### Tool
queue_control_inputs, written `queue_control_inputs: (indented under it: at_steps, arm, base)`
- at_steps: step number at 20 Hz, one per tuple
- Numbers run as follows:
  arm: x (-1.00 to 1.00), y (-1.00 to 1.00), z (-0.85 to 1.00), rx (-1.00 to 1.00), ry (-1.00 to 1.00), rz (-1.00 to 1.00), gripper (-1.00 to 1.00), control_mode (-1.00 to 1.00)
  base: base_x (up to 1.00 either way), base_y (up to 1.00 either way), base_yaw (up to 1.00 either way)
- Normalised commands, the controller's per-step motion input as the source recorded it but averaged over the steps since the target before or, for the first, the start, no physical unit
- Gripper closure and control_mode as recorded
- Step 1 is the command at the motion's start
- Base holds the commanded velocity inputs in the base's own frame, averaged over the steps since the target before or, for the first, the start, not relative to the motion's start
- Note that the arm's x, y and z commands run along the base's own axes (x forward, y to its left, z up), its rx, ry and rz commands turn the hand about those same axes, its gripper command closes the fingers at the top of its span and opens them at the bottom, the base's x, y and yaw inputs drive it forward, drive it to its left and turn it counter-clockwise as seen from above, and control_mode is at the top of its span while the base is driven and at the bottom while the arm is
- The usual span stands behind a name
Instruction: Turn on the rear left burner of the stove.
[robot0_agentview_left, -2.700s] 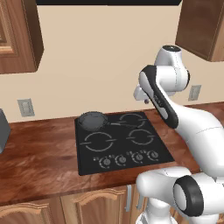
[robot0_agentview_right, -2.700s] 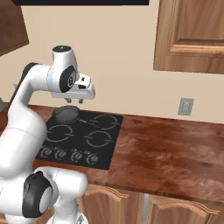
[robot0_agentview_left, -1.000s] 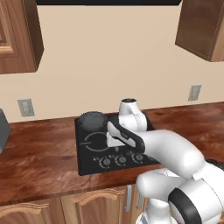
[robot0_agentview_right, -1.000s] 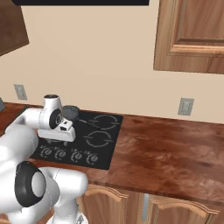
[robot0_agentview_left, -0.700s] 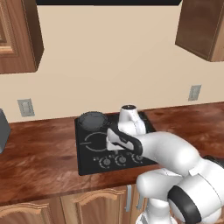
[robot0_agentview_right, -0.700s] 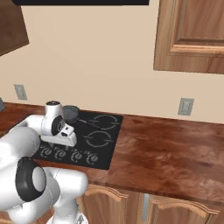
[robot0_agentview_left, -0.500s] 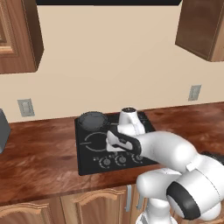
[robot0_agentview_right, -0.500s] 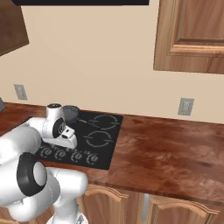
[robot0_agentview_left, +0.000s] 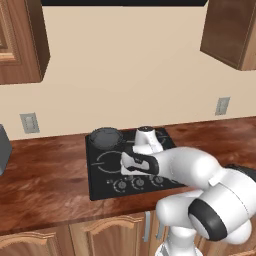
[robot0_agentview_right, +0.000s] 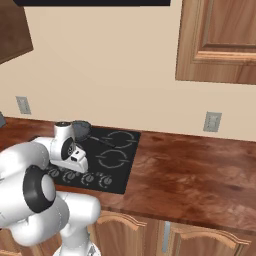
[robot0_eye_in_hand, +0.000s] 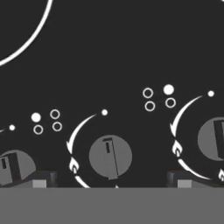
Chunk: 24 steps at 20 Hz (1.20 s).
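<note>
Seen from the hand camera: two dark fingers (robot0_eye_in_hand: 43, 178) spread apart, one tip on each side of a grey round knob (robot0_eye_in_hand: 110, 156), not touching it. Knob's pointer bar upright, slightly tilted, with a white arc and small flame mark curving round its left side. Two neighbouring knobs cut off at the frame edges, one at the left (robot0_eye_in_hand: 13, 167), one at the right (robot0_eye_in_hand: 213, 138). Above each, a cluster of four small dots, one filled. Beyond, bare black glass and part of a white burner ring (robot0_eye_in_hand: 30, 37).

From the base cameras: gripper (robot0_agentview_left: 135, 167) lowered over the knob row along the near edge of the stove (robot0_agentview_left: 102, 187), white arm bent over the right half of the cooktop. Stove set flat into the brown wood worktop (robot0_agentview_left: 45, 175), near its front edge. Further back, a dark round pan (robot0_agentview_left: 105, 137) on the rear left burner. Behind that, beige wall with an outlet (robot0_agentview_left: 29, 122) at the left and another (robot0_agentview_left: 222, 105) at the right, wooden cabinets (robot0_agentview_left: 230, 32) above.
</note>
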Motion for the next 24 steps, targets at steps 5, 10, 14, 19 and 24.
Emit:
queue_control_inputs:
  at_steps: [5, 10, 14, 19, 24]
  arm:
    - [-0.02, 0.0, -0.14, 0.0, 0.0, -0.02, -1.0, -1.0]
    - [0.0, 0.0, -0.23, 0.0, 0.0, -0.03, -1.0, -1.0]
    - [0.0, 0.0, -0.24, 0.0, 0.01, -0.04, -1.0, -1.0]
    - [0.0, 0.0, -0.09, 0.0, 0.01, -0.02, 1.0, -1.0]
    - [0.0, 0.0, -0.01, 0.0, 0.0, 0.0, 1.0, -1.0]
  base:
    - [0.0, 0.0, 0.0]
    - [0.0, 0.0, 0.0]
    - [0.0, 0.0, 0.0]
    - [0.0, 0.0, 0.0]
    - [0.0, 0.0, 0.0]
